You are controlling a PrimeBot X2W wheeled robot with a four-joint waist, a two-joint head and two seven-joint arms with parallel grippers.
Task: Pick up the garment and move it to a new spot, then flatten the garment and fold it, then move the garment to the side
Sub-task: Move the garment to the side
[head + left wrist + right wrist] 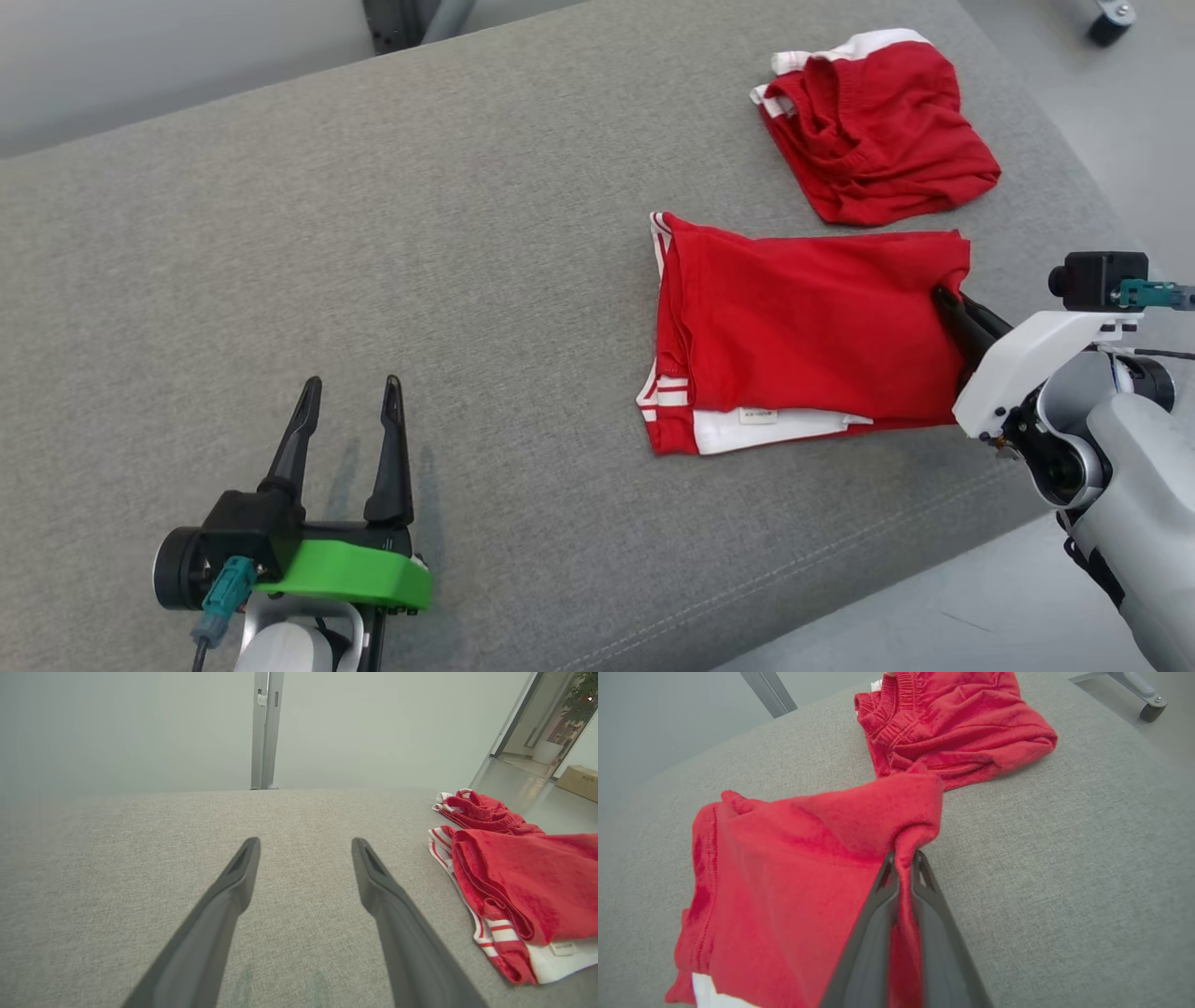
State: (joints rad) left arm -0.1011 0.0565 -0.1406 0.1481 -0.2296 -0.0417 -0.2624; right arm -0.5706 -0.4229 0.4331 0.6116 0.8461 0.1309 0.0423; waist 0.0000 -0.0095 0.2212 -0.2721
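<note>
left gripper (pixel 353 383) is nearest the camera, well left of the folded garment (pixel 803 327). fingers spread, holding nothing, parked over the bare grey cushion (pixel 467 233). probably kept out of the way, since one arm looks enough for a slide.

right gripper (pixel 945 299) sits at the garment's right edge, near its far-right corner, pressed together on a pinch of red cloth. right wrist view shows the fabric bunched between the two fingers (pixel 880 896). it grips the edge rather than the middle, likely so the stack can be dragged sideways without opening up.

the garment lies flat on the cushion, folded to a rough rectangle with the red layer on top. a white layer and red-white stripes poke out at its near and left edges. judged stage: fold finished, and the last step, moving it to the side, is in hand.

small white sewn tag (pixel 758 415) on the white layer at the garment's near edge, print too small to read. no brand visible.

just past the garment's far edge, not touching it, lies a second red garment (pixel 878 131), loosely folded, elastic waistband showing. likely marks the put-aside spot.

farther beyond it, a caster wheel (pixel 1111 23) on the floor. in the left wrist view, far behind the garment, a cardboard box (pixel 579 781) with dark lettering, unreadable.
</note>
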